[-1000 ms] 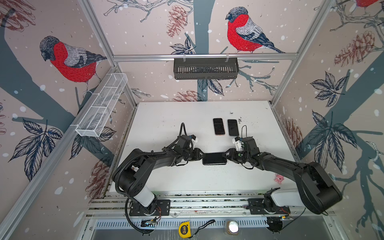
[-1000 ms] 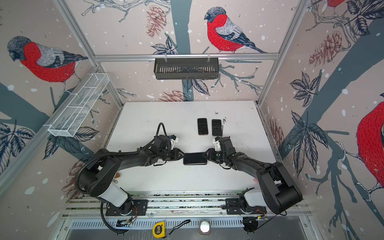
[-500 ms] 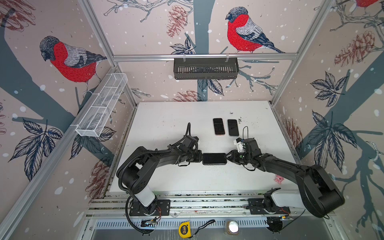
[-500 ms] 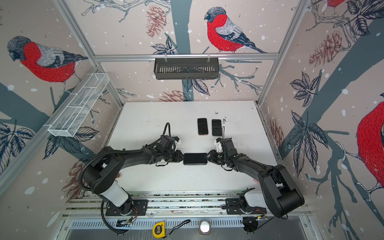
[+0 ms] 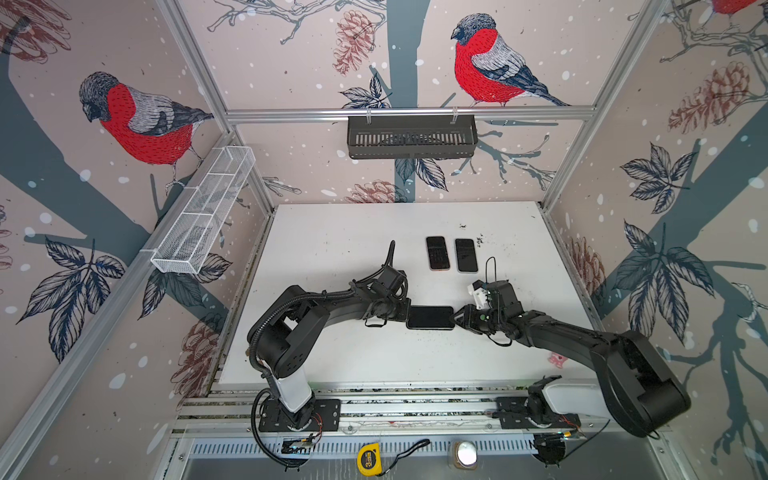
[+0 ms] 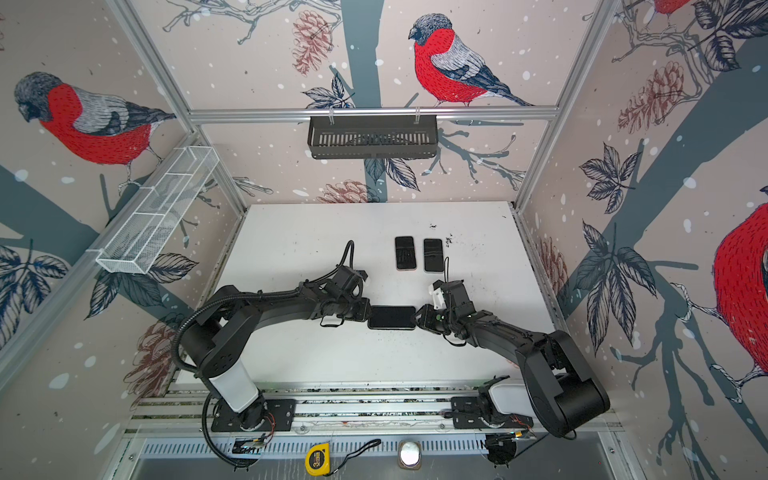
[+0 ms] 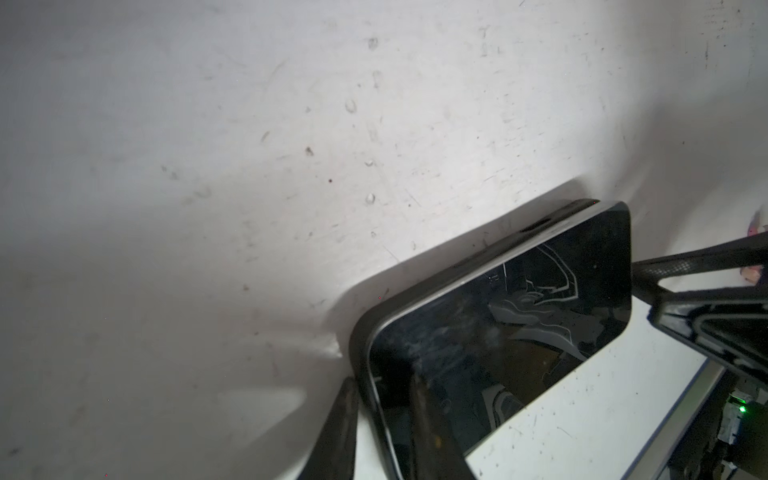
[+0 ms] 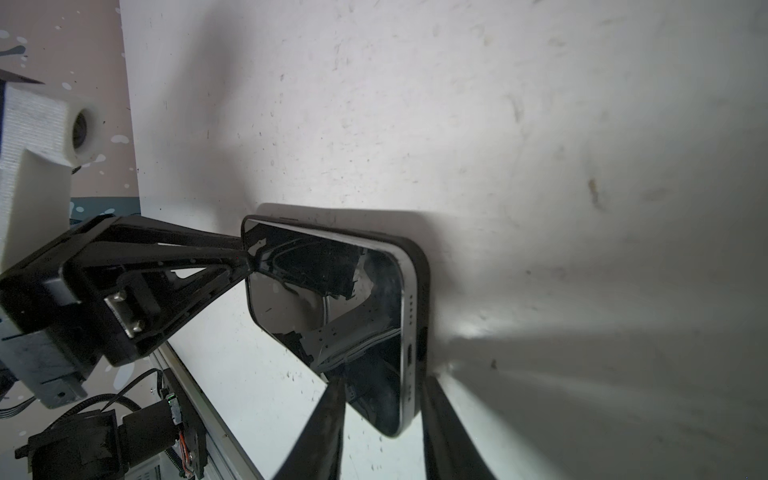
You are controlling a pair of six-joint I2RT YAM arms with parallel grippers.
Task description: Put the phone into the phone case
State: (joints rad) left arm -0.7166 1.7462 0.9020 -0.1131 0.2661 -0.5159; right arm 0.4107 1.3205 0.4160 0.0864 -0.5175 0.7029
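Phone: the phone (image 5: 430,318) lies lengthwise across the middle of both top views, just below centre frame, dark screen up.
Phone case: the black phone case (image 7: 457,276) wraps the back and sides of the phone. The handset's silver frame shows above the case rim in both wrist views. Whether it is fully seated cannot be told.
Table: the white, scuffed table (image 5: 332,249) lies directly beneath the cased phone. Contact with the surface cannot be confirmed.
Left gripper: the left gripper (image 5: 405,316) is at the phone's left end in the top views, jaws closed on that end. One finger lies over the screen, the other outside the case edge.
Right gripper: the right gripper (image 5: 457,321) is at the opposite end, jaws closing across the phone's thickness at the end with the port.
Spare phones: two spare phones (image 5: 437,252) (image 5: 466,254) lie side by side, apart, above centre frame, clear of both arms.
Fixtures: a white wire basket (image 5: 203,212) hangs at left of frame and a black basket (image 5: 411,136) at upper centre.
Foreground: a yellow tape measure (image 5: 368,459) sits at the bottom edge.
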